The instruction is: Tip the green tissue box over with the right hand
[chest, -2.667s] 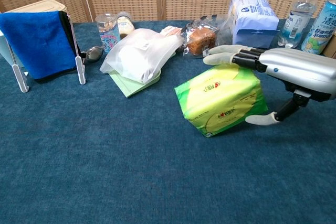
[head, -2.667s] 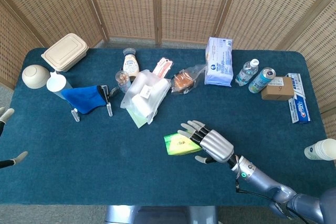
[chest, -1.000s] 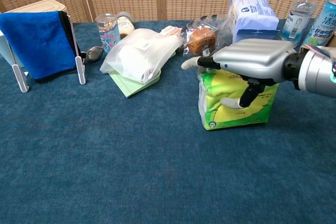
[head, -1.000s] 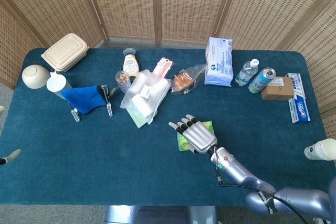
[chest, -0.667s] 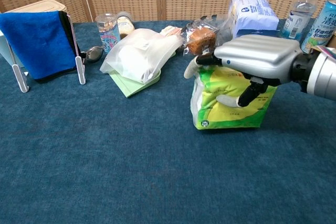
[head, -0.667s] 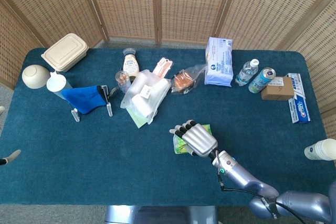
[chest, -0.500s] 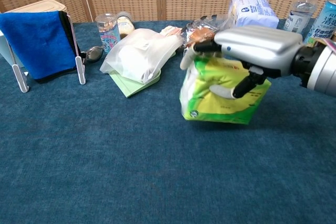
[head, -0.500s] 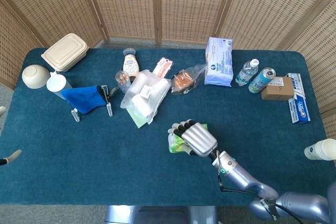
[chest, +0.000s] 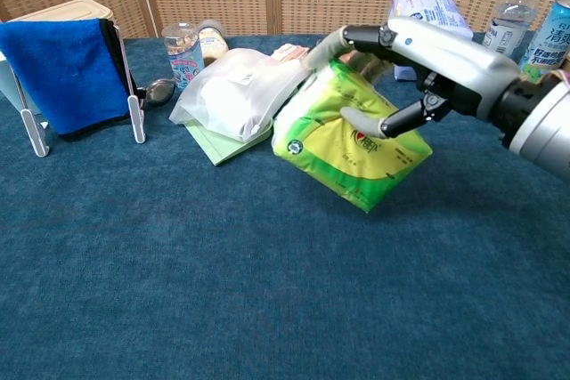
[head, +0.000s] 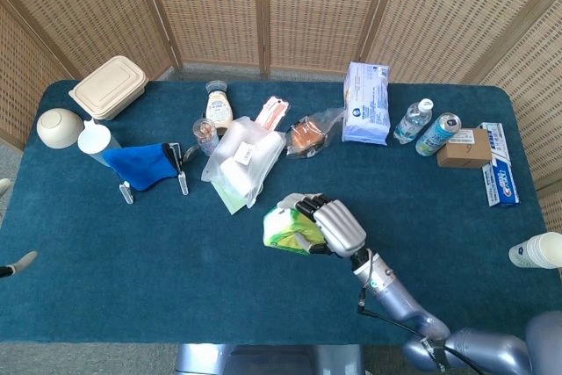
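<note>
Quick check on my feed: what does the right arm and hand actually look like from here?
The right hand has a smooth silver-grey shell over the back, black segments along the fingers and pale grey fingertips. The forearm is metallic silver-blue, with a thin black cable alongside and a small green light near the wrist.

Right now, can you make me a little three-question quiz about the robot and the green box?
1. True or false: the right hand holds the green tissue box.
2. How does the box sit? A flat, B tilted on one corner, C upside down in a bowl.
3. What blue thing hangs on the rack at the left?

Key: 1 true. 2 B. 3 the blue cloth.
</note>
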`<state>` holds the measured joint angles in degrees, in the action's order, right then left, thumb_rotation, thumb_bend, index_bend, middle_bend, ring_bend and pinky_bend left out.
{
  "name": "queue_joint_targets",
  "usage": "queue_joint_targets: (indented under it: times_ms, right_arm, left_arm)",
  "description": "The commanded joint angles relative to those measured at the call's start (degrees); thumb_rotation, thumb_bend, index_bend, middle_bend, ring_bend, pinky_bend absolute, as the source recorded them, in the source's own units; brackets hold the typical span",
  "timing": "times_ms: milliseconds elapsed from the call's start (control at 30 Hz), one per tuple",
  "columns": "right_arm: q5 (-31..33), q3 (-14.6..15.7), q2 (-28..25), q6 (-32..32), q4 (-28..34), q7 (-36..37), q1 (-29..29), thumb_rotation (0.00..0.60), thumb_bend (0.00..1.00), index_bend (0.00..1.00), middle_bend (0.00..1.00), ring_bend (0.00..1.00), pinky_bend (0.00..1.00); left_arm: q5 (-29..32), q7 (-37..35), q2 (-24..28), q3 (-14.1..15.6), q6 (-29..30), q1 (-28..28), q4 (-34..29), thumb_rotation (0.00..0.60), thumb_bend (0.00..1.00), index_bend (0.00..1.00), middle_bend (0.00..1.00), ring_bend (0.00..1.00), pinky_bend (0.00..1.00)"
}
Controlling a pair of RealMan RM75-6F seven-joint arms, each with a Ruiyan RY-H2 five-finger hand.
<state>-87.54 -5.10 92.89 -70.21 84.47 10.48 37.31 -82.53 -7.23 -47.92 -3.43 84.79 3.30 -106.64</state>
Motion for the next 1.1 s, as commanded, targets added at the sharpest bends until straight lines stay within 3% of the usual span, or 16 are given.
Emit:
queue_joint_targets:
  times_ms: [33, 433, 667, 733, 800, 867, 967, 1100]
  right_arm:
    - [1.6, 0.4, 1.6, 0.5, -2.0, 3.5, -1.4, 0.600, 0.57, 0.25, 0.43, 0.36, 0.35]
    - [-0.3, 2.2, 3.6, -4.5, -9.0, 16.7, -6.3, 0.600, 0.59, 0.25, 0.41, 0.31, 0.35]
    - [-5.3, 4.8, 2.7, -8.6, -13.8, 22.5, -8.2, 0.600, 0.55, 0.14, 0.29, 0.18, 0.30]
    - [-7.4, 6.1, 2.3, -9.8, -15.5, 24.2, -8.6, 0.600, 0.52, 0.07, 0.22, 0.13, 0.26]
    - [-8.8, 7.1, 2.0, -10.4, -17.0, 25.3, -8.7, 0.600, 0.44, 0.01, 0.08, 0.04, 0.19]
    - [-9.7, 7.9, 1.8, -10.6, -18.4, 25.8, -8.9, 0.600, 0.36, 0.00, 0.01, 0.00, 0.15]
    - [-9.8, 8.3, 1.7, -10.3, -19.1, 26.4, -9.2, 0.600, 0.29, 0.00, 0.00, 0.00, 0.10]
    - [-9.6, 8.4, 1.6, -10.5, -20.0, 26.8, -9.7, 0.600, 0.28, 0.00, 0.00, 0.00, 0.09]
  left_arm:
    - [0.1, 0.1, 0.0, 0.0, -0.1, 0.1, 0.0, 0.600, 0.02, 0.04, 0.00, 0.00, 0.00]
    - [0.2, 1.0, -0.3, 0.1, -0.3, 0.2, -0.4, 0.600, 0.02, 0.05, 0.00, 0.00, 0.00]
    - [-0.1, 1.4, -0.3, 0.2, -0.4, 0.2, -0.6, 0.600, 0.02, 0.05, 0.00, 0.00, 0.00]
    - [-0.1, 1.5, -0.4, 0.2, -0.3, 0.2, -0.7, 0.600, 0.02, 0.04, 0.00, 0.00, 0.00]
    - [-0.2, 1.7, -0.4, 0.2, -0.3, 0.2, -0.8, 0.600, 0.02, 0.05, 0.00, 0.00, 0.00]
    - [-0.3, 2.0, -0.5, 0.3, -0.4, 0.2, -0.9, 0.600, 0.02, 0.05, 0.00, 0.00, 0.00]
    - [-0.5, 2.2, -0.6, 0.4, -0.3, 0.2, -1.0, 0.600, 0.02, 0.05, 0.00, 0.00, 0.00]
    - [-0.4, 2.2, -0.6, 0.4, -0.2, 0.1, -1.1, 0.600, 0.02, 0.05, 0.00, 0.00, 0.00]
